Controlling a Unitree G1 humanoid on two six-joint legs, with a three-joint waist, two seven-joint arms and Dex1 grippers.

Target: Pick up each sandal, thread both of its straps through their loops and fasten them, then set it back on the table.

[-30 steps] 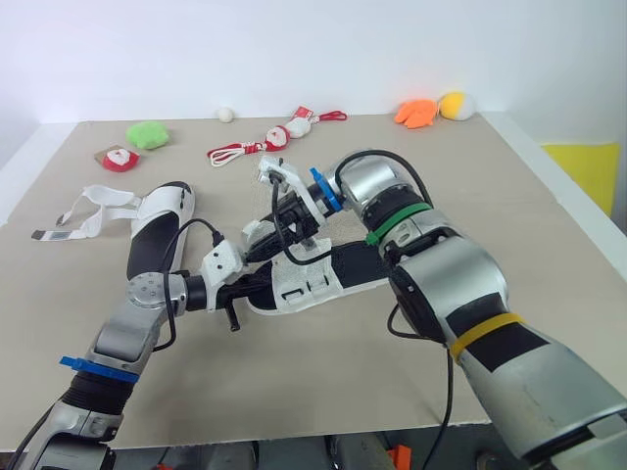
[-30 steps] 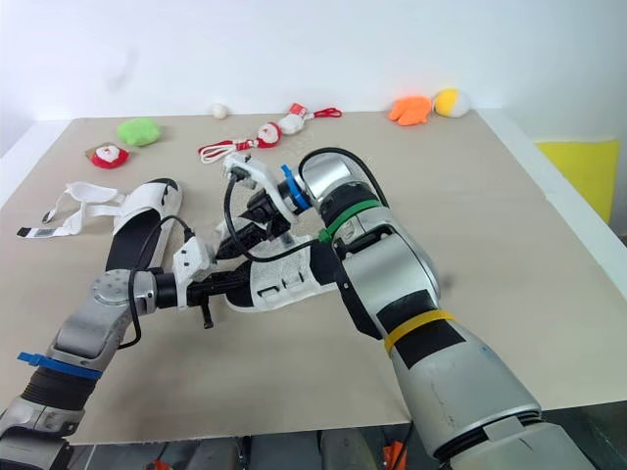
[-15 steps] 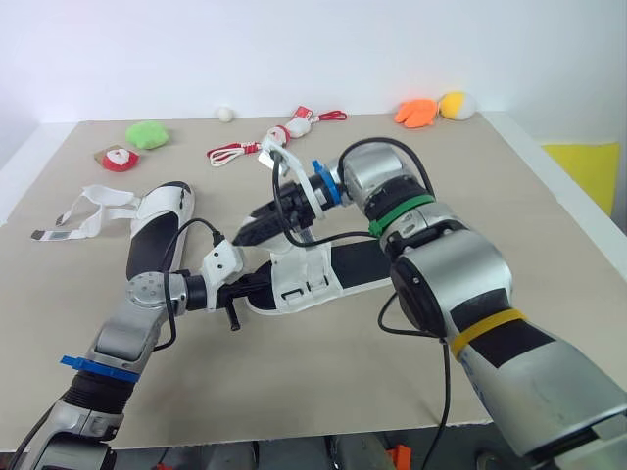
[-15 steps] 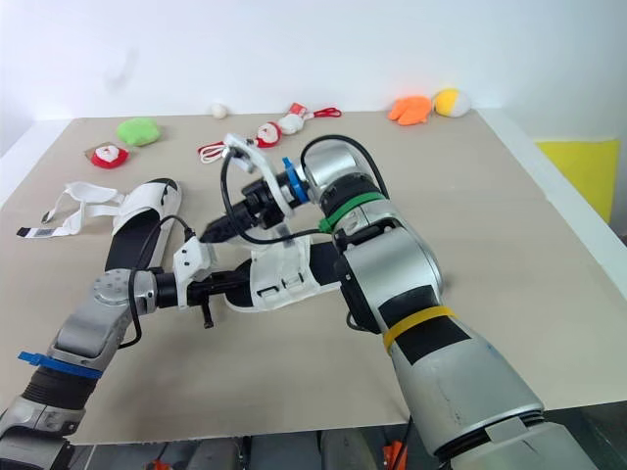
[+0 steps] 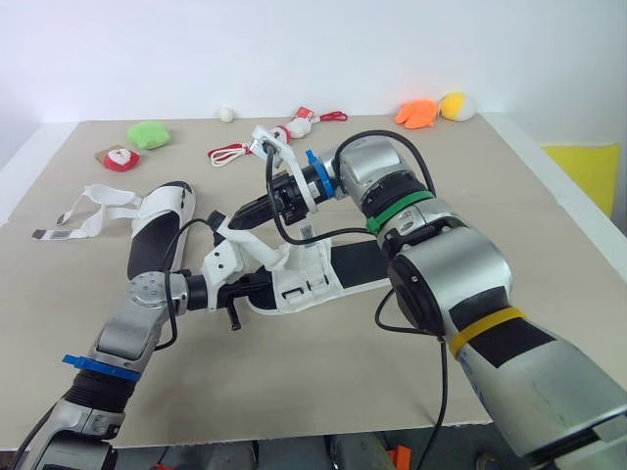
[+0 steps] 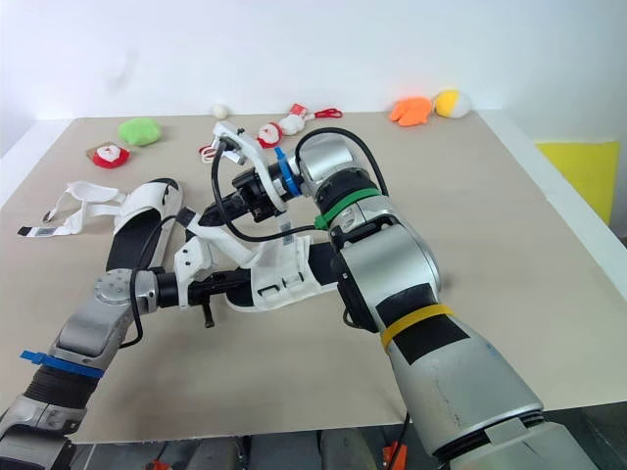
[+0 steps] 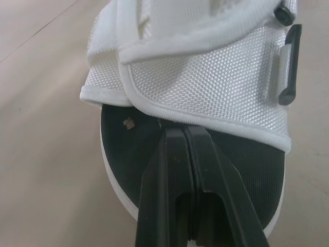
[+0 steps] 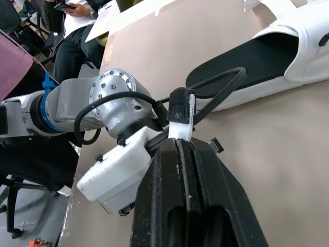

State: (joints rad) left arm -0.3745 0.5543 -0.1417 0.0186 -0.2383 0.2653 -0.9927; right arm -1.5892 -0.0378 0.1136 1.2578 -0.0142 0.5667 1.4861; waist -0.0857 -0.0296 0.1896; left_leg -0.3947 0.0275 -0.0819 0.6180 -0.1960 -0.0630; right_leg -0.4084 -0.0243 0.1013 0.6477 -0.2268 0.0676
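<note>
Two white sandals: the middle sandal and the left sandal

Three red-and-white ornaments: left ornament, middle ornament, right ornament

Three plush toys: green plush, orange plush, yellow plush

One small white ball

One bench

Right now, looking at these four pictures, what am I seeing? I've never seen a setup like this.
This is a humanoid robot with two arms, each ending in a two-fingered tool. Two pictures come from cameras on its head, looking down over a table. The other two come from cameras on its wrists. The left tool rests, closed, on one end of a white sandal. The right tool pinches that sandal's strap, drawn up off it. A second sandal lies further to the robot's left, its straps loose. Small soft toys sit along the far edge.
</note>
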